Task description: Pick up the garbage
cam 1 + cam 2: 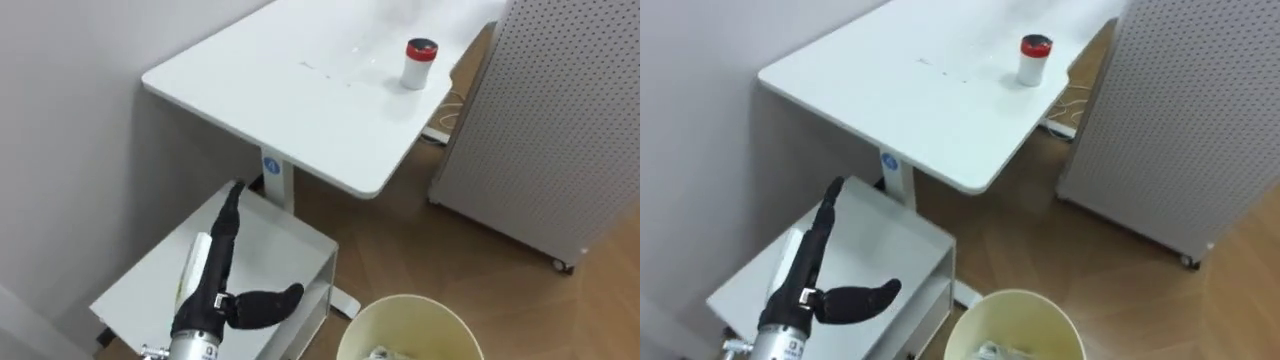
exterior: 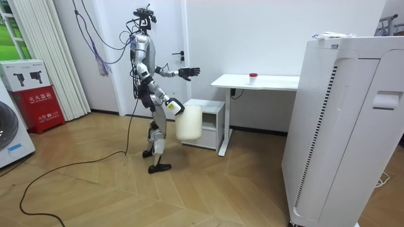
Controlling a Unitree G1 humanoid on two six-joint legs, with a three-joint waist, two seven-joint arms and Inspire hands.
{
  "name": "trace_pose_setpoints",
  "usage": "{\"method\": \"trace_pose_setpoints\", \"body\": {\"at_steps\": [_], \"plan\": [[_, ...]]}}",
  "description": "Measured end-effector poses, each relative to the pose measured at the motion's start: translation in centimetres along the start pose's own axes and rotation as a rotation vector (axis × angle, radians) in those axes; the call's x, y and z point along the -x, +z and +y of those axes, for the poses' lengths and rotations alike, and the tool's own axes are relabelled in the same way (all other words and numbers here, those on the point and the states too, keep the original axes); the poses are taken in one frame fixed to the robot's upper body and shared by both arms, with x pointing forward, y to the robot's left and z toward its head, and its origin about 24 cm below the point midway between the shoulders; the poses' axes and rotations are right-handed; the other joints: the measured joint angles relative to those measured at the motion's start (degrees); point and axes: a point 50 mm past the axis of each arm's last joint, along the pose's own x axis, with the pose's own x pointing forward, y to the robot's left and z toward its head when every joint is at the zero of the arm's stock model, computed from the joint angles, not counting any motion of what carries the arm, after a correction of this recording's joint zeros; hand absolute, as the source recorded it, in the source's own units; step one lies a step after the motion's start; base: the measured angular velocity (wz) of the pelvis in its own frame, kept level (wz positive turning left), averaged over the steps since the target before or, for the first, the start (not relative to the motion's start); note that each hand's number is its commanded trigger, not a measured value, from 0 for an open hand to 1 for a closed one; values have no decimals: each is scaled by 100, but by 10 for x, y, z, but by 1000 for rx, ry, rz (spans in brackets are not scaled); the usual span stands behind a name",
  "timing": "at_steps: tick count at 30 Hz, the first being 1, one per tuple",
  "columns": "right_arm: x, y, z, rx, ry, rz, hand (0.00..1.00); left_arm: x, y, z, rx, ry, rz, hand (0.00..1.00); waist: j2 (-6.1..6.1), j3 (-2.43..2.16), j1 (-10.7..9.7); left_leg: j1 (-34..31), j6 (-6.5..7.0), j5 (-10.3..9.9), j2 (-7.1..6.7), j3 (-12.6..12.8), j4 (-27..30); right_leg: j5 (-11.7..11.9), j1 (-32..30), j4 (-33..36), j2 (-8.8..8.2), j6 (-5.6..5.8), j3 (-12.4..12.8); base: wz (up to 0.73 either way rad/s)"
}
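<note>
— What's in the cream round plastic bin point(image 1: 440, 325)?
— Something pale and crumpled point(image 1: 380, 352) lies at its bottom; I can't tell what it is. The bin hangs off the floor at the right hand point(image 2: 175, 106), and I can't tell how that hand grips it.
— And the garbage?
— A small white jar with a red lid point(image 1: 420, 63) stands upright on the white desk point(image 1: 290, 90). The left hand point(image 1: 220, 260) is stretched flat, holding nothing, over the low white cabinet point(image 1: 280, 245).

Bright, even room light, pale glare at the far end of the white table point(image 1: 280, 100), soft shadow beneath
</note>
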Motion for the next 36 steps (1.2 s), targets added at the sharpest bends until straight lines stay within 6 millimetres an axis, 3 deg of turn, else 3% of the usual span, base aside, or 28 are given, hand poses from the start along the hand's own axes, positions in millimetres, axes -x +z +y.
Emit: {"method": "trace_pose_setpoints", "body": {"at_steps": [2, 6, 10, 12, 14, 20, 25, 28, 31, 32, 34, 36], "plan": [[2, 0, 0, -10, 12, -4, 100, 5, 2, 8, 7, 42, -4, 0, 4, -2, 99, 191, 2, -1, 10, 194, -61, 58, 16, 2, 12, -20, -42, -90], [2, -2, 4, -7, 43, 4, 100, 6, 2, 18, 4, 108, -6, 0, 72, -26, 185, 562, 20, -102, 71, 333, -100, 227, 111, -4, -21, -153, -700, -87], [2, -2, 6, 33, 71, 1, 100, 3, 16, 20, 14, 124, -69, 0, 119, -55, 159, 753, 17, -182, 92, 555, -483, 414, 57, -117, 22, -173, -835, -48], [2, 0, 8, 83, 96, -6, 100, 3, 19, 26, -12, 157, -88, 0, 152, -50, 354, 838, 18, -167, 163, 938, -670, 712, 4, -324, -6, -312, -1331, -95], [2, -1, 10, 93, 112, -5, 100, 3, 17, 31, -18, 187, -84, 0, 167, -53, 411, 905, 21, -163, 172, 1114, -693, 791, 28, -384, -56, -399, -1671, -60], [2, -1, 12, 126, 145, -2, 100, 2, 24, 34, -8, 206, -114, 0, 134, -48, 269, 973, 58, -103, 77, 1121, -809, 825, 51, -430, -113, -376, -1699, -5], [1, 1, 14, 134, 163, -10, 100, 2, 30, 36, 0, 230, -137, 0, 107, -42, 229, 1098, 49, -78, 111, 1120, -878, 821, 153, -493, -52, -368, -1728, -4], [0, 3, 15, 142, 170, -16, 100, 2, 30, 37, 2, 238, -136, 0, 54, -9, 214, 1160, 47, -77, 137, 1132, -828, 773, 169, -468, -36, -373, -1741, -1], [0, 4, 16, 155, 176, -20, 100, 2, 29, 38, 7, 245, -131, 0, -4, 31, 262, 1150, 39, -81, 230, 1272, -589, 716, 238, -479, -14, -457, -1950, -18], [0, 4, 17, 155, 177, -23, 100, 2, 28, 38, 17, 246, -123, 0, 3, 43, 276, 1108, 14, -96, 306, 1282, -313, 682, 318, -496, -14, -504, -2064, -29], [0, 4, 16, 164, 178, -22, 100, 3, 27, 38, 30, 244, -113, 0, 14, 48, 278, 1009, 12, -97, 404, 1248, 207, 559, 419, -452, -3, -549, -2046, -25], [0, 5, 16, 171, 178, -25, 100, 4, 23, 38, 39, 242, -92, 0, 77, 65, 273, 646, -57, -34, 556, 992, 1338, 267, 442, -237, 37, -660, -1811, -27]]}}
